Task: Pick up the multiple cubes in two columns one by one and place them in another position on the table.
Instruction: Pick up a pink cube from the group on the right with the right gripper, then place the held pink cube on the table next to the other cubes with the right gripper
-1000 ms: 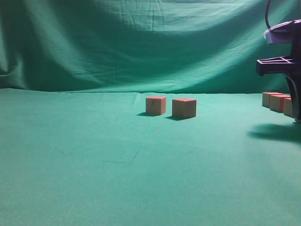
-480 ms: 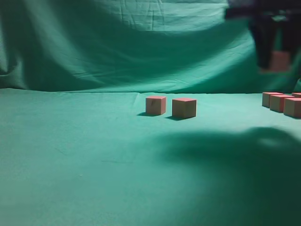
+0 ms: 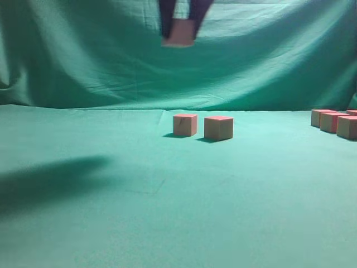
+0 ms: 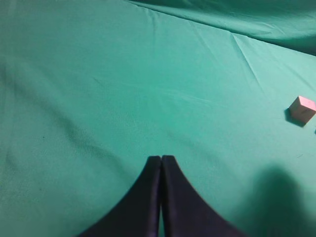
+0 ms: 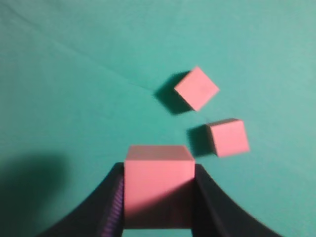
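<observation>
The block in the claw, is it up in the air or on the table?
In the air. The right gripper is shut on a cube high above the table and the two cubes lying there.

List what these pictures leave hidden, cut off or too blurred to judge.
- Exterior view: the right gripper is motion-blurred and cut by the top edge; its arm is out of frame.
- Exterior view: the group of cubes at the right is cut by the frame edge, so no count is possible.
- Right wrist view: the held cube hides the fingers' inner faces.
- Left wrist view: the shut left gripper runs off the bottom edge.
</observation>
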You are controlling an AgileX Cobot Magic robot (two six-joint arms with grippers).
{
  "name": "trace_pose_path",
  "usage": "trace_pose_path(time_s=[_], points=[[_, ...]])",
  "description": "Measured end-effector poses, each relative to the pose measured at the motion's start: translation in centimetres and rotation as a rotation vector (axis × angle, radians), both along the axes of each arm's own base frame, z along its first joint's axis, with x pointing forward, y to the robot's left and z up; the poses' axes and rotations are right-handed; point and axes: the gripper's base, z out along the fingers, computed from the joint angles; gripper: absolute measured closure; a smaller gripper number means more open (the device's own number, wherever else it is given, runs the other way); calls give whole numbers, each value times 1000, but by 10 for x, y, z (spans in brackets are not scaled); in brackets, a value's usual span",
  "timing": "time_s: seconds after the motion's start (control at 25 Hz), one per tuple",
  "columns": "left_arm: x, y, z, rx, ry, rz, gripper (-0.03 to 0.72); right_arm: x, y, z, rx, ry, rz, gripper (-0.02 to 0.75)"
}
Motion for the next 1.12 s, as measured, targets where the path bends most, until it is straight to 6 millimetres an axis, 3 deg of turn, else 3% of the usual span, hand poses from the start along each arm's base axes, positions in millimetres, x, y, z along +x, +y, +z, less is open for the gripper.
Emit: trace_pose_path(time_s=[0.16, 0.32, 0.68, 1.12], points=[[0, 0, 0, 0, 0, 0, 688, 5, 37, -18, 23, 15, 10, 470], [0, 0, 0, 0, 0, 0, 688, 17, 54, -44, 18, 35, -37, 470], [0, 0, 0, 0, 0, 0, 688, 32, 60, -92, -60, 64, -120, 470], [0, 0, 0, 0, 0, 0, 688, 45, 62, -96, -29, -56, -185, 470]])
